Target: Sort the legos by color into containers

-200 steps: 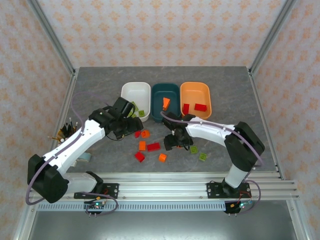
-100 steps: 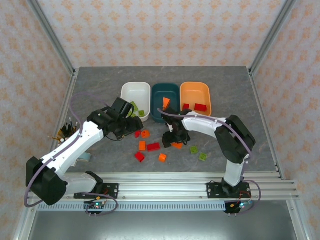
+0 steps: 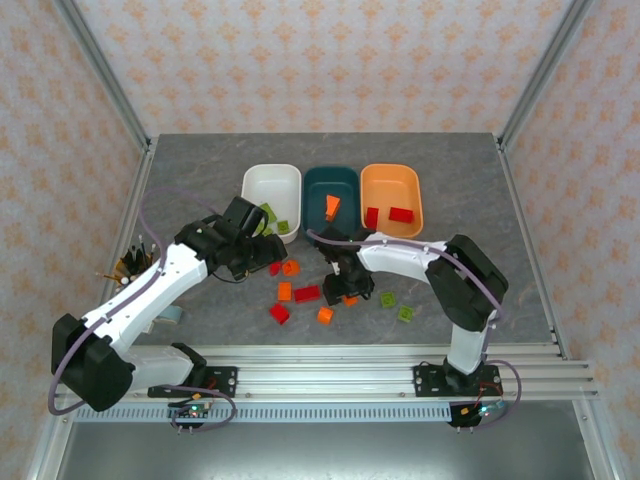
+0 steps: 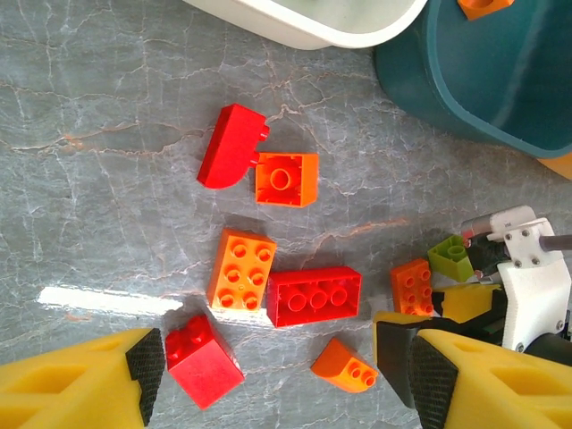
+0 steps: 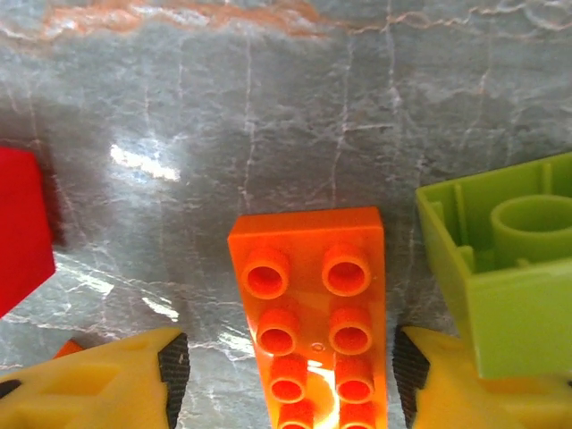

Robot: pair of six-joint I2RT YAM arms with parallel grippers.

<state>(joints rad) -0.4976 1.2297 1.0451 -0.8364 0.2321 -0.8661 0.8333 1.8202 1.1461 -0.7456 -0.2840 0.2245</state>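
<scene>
Overhead, my right gripper [image 3: 345, 290] stood over an orange oblong lego [image 3: 351, 300] mid-table, on the near side of the teal tub [image 3: 335, 185]. The left gripper [image 3: 258, 255] hung open and empty, farther left. From the left wrist, that lego lay far right. From the right wrist, it sat untouched between the open pads [image 5: 174, 375]. Its long axis ran along the fingers, with a lime brick [image 5: 500, 286] just right of it.
</scene>
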